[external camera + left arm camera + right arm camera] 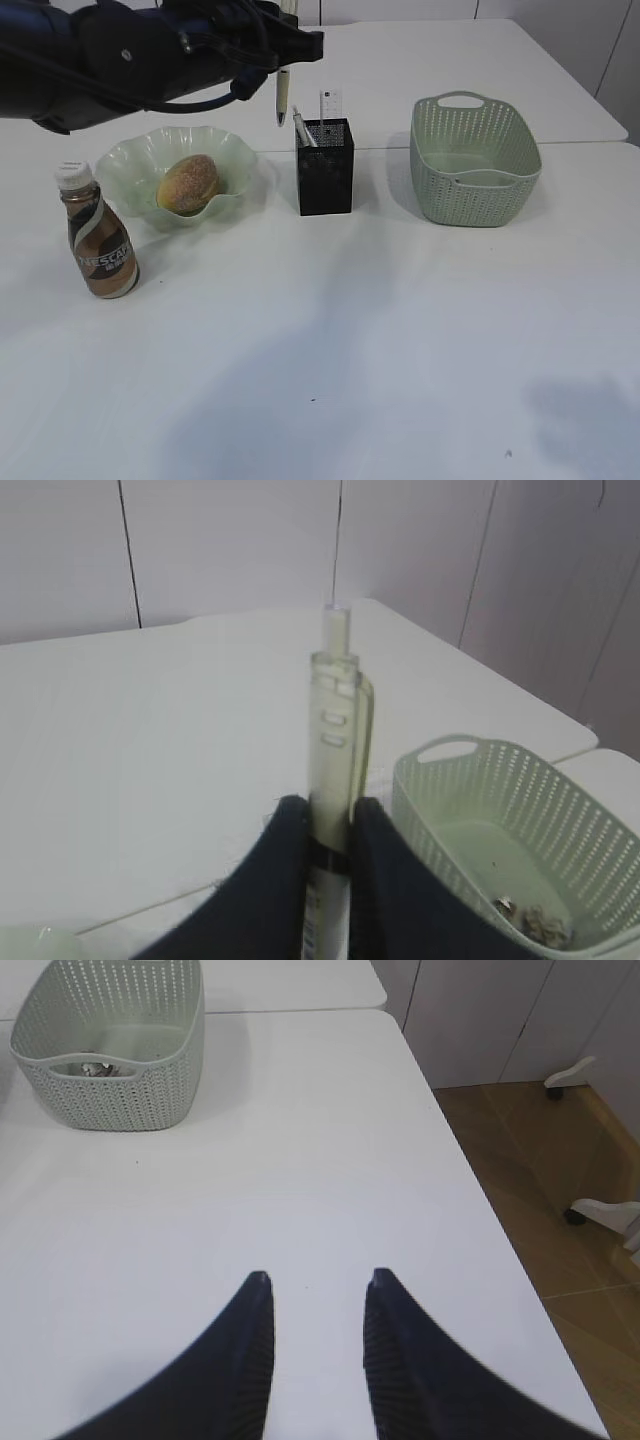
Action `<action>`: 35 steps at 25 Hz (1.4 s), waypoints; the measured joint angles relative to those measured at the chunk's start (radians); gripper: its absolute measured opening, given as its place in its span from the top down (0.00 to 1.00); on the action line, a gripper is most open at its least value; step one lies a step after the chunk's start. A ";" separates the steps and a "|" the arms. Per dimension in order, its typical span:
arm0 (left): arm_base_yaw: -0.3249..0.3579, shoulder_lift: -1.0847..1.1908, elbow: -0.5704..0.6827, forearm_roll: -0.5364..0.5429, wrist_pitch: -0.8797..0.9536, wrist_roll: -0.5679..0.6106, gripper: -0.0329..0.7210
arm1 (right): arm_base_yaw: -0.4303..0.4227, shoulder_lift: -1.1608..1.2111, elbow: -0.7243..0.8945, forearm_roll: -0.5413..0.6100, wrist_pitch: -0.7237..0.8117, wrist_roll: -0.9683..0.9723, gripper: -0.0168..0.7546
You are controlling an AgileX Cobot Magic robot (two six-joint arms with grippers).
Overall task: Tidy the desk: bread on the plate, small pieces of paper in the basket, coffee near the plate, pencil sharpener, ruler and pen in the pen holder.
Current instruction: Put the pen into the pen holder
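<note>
I count most of it done: bread on the plate, coffee just beside it, paper bits in the basket, ruler standing in the holder. What's left is the pen, which my left hand grips upright, hanging above and left of the holder. My right hand is released over bare worktop, holding nothing. I can't make out the sharpener; the ruler and another item crowd the holder's mouth

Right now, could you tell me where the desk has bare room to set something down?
The whole front of the desk, ahead of the coffee, is bare. Narrow gaps flank the pen holder, toward the plate and the basket.
</note>
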State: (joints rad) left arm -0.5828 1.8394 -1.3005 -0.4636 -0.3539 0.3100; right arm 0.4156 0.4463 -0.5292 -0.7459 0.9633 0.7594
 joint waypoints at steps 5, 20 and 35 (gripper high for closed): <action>-0.005 0.055 0.000 -0.002 -0.146 0.000 0.88 | 0.000 0.000 0.000 0.000 0.000 0.000 0.64; -0.005 0.125 -0.058 0.068 -0.181 -0.039 0.88 | 0.000 0.000 0.000 0.000 0.000 0.000 0.64; -0.005 0.344 -0.301 0.077 -0.095 -0.058 0.88 | 0.000 0.000 0.000 0.000 0.000 0.000 0.64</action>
State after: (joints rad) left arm -0.5876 2.1837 -1.6019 -0.3864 -0.4489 0.2519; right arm 0.4156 0.4463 -0.5292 -0.7455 0.9633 0.7594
